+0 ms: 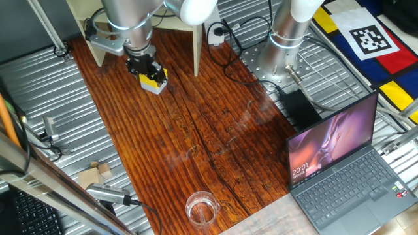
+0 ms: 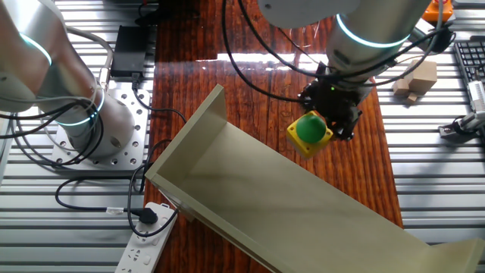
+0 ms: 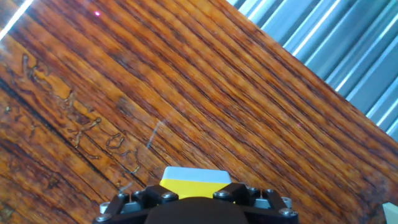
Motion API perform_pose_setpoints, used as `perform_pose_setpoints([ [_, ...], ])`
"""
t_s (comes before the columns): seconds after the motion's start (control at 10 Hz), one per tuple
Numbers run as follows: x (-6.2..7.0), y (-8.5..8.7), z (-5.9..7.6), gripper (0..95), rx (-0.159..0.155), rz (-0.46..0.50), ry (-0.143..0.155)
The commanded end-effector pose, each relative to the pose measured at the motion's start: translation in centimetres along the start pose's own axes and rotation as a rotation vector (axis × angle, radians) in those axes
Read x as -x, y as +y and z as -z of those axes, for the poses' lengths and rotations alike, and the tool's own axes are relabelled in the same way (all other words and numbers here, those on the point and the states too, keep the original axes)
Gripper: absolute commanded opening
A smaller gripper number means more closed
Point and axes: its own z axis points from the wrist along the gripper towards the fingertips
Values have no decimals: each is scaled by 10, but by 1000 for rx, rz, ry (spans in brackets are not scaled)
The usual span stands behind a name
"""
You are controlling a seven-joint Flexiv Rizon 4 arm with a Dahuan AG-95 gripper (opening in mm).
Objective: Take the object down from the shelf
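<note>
In one fixed view, 1 gripper (image 1: 152,74) hangs from the arm over the wooden table (image 1: 215,137), its 2 black fingers (image 1: 141,66) clamped on 1 yellow box (image 1: 155,83). The box sits directly under the gripper, tilted, and its underside is clear of the wood. Just behind the gripper stands 1 cream shelf (image 1: 186,29), with 2 upright legs visible; the box is off it and in front of it. Well away from the gripper, toward the camera, stand 1 clear glass (image 1: 202,208) and a small cluster of pale wooden blocks (image 1: 96,173), their number unclear. 1 open laptop (image 1: 346,166) lies far off to the side, and 1 white power strip (image 1: 217,34) lies behind the shelf leg.

In the other fixed view, the gripper (image 2: 331,115) closes on the box (image 2: 309,131) from its far side; 1 round green button (image 2: 309,126) faces the camera. The shelf's board (image 2: 280,197) lies just in front of the gripper, separate from the box. Wooden blocks (image 2: 417,80) sit well beyond the gripper to the side.

In the hand view, the gripper (image 3: 196,200) fills the bottom edge, with 1 yellow and white corner of the box (image 3: 194,178) showing just ahead of it and table wood (image 3: 186,81) beyond.
</note>
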Motion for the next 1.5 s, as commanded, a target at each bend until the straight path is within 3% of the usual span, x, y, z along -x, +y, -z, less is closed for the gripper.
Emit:
perform_pose_setpoints([
  [0.1,1,0,1,0,37,33,50],
  [0.5,1,0,1,0,34,86,94],
  [0.9,1,0,1,0,35,49,79],
  [1.2,11,8,-12,0,29,30,71],
  [1.5,23,17,-36,0,30,28,59],
])
